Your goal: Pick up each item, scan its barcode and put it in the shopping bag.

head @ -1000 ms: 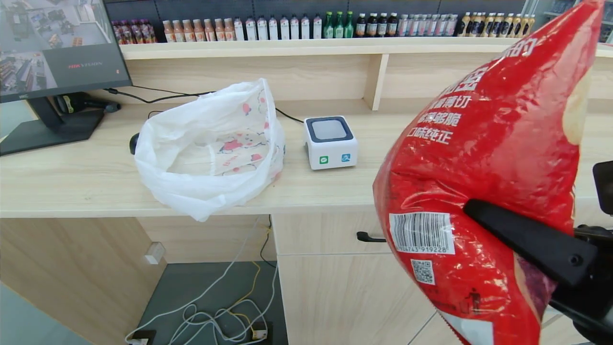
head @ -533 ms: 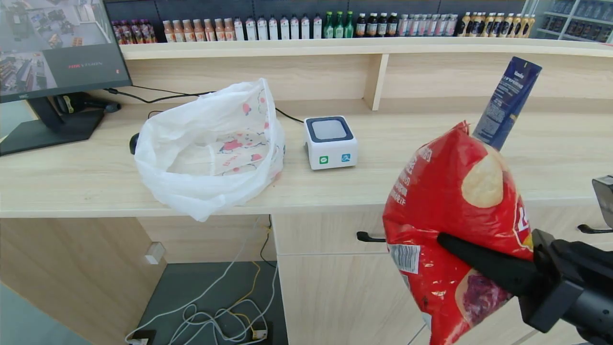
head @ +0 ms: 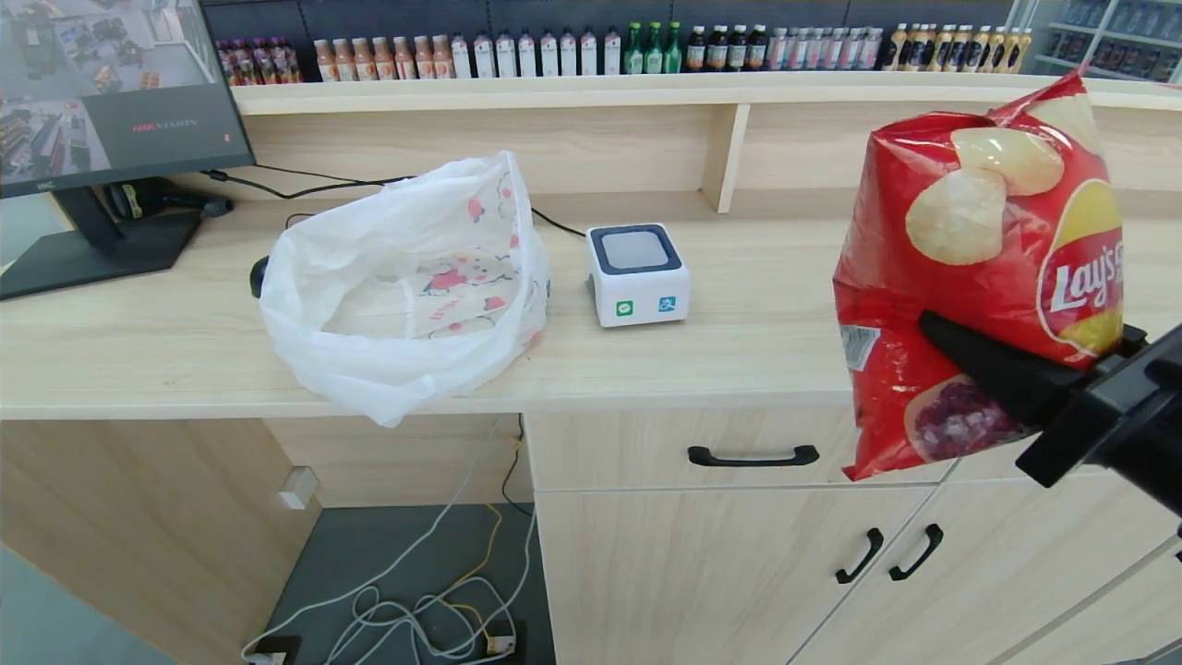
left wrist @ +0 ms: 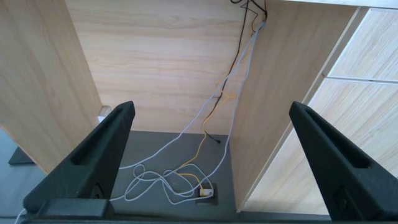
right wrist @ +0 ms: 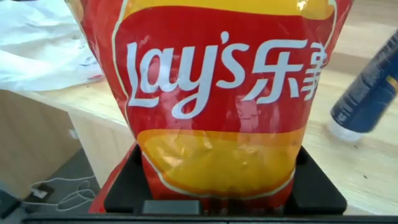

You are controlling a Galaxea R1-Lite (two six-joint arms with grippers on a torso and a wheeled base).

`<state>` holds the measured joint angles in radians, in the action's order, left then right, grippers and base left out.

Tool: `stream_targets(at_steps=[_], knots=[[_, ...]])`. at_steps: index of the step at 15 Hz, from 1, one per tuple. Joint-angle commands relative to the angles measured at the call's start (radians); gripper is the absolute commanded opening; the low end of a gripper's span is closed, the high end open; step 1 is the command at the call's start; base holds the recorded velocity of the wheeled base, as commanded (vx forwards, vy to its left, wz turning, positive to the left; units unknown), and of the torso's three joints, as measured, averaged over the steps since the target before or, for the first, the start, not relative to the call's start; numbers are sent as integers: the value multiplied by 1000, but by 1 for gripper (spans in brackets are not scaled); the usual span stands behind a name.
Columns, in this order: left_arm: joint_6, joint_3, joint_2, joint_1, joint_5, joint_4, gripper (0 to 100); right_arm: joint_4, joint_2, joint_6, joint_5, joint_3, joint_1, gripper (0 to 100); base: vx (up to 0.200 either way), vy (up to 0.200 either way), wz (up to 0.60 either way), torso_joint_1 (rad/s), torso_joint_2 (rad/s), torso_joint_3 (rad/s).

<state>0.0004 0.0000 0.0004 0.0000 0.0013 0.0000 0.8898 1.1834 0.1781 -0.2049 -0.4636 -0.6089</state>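
The right tool (head: 979, 360) is clamping a red chip bag (head: 979, 231) around its lower half, one black finger lying across the printed front and the bag standing nearly upright above the grip. Seen from the right wrist, the tool (right wrist: 217, 186) is pinching the bag (right wrist: 217, 93) from both sides. The bag's lower corner is hanging out in front of the counter (head: 739, 351) edge, above the drawer fronts, just right of a black drawer handle (head: 753, 455). A white barcode patch (head: 859, 344) is showing on the bag's edge on the tool's left side. Well left of this tool, the scanner (head: 637, 272) is sitting with bare counter between it and the bag; farther left again, just beside the scanner, the white shopping bag (head: 397, 286) is lying with its mouth gaping and its belly drooping over the counter's front edge. Just beyond the right tool, a blue tube (right wrist: 367, 87) is standing on the counter. The left tool (left wrist: 211, 155) is hanging below counter level with its fingers spread wide and nothing between them, facing loose cables (left wrist: 180, 180) on the floor between wooden panels.
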Motion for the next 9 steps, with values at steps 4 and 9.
stream_targets(at_steps=[4,9], knots=[[0,0,0,-2,0,0,100,70,28,15,-145,-1,-2,0,0,0,0,0,0,0],[1,0,0,-2,0,0,100,403,315,23,-149,-67,5,0,0,0,0,0,0,0]])
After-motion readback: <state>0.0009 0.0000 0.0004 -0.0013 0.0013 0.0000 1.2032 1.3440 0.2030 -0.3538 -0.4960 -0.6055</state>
